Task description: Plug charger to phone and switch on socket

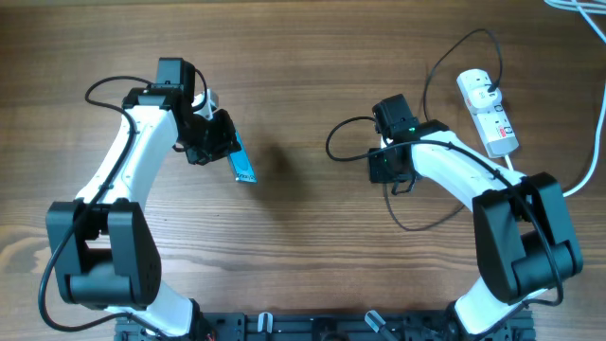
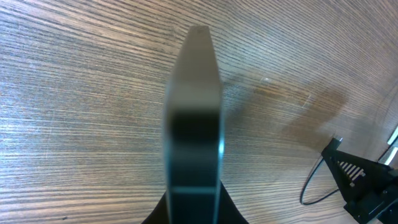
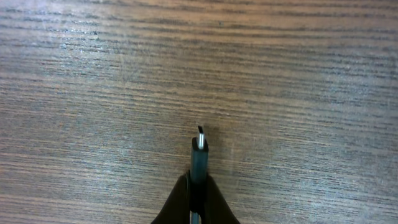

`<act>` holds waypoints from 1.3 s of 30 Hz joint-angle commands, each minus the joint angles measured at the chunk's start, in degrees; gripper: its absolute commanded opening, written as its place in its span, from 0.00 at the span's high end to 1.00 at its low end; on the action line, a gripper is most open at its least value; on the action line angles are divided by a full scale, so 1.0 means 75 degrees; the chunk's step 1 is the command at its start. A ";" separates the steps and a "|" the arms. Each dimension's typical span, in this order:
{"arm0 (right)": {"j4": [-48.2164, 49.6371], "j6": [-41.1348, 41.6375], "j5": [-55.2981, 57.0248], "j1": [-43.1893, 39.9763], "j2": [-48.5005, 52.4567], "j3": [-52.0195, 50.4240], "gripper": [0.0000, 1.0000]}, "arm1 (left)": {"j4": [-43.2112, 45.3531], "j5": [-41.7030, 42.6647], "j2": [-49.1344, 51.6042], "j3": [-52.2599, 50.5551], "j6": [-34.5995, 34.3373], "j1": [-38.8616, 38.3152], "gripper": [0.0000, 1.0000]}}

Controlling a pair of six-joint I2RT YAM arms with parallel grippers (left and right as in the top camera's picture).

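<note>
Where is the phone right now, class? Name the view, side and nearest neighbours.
In the overhead view the phone is left of centre, gripped in the left claw, far from the socket at the right.

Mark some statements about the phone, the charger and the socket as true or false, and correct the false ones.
1. The left gripper holds the phone. True.
2. The charger's connector is already in the phone. False: the right gripper holds it, apart from the phone.
3. The white plug sits in the socket. True.
4. The socket lies beside the left arm. False: it lies far to the right, beyond the right gripper.
</note>
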 commanded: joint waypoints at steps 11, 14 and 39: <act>0.0851 -0.2200 -0.9477 -0.0003 -0.2326 0.0166 0.96 | 0.3547 0.5968 -0.0731 -0.0017 -0.0420 0.0047 0.96; 0.1469 -0.1737 -1.0474 -0.0003 -0.2326 0.0166 0.96 | 0.5129 0.7423 -0.0734 -0.0017 -0.1445 0.0047 0.96; 0.4013 0.1670 -1.0005 0.0187 -0.2326 0.0152 0.96 | 0.6878 0.6755 -0.0740 -0.0017 -0.4383 -0.0458 0.96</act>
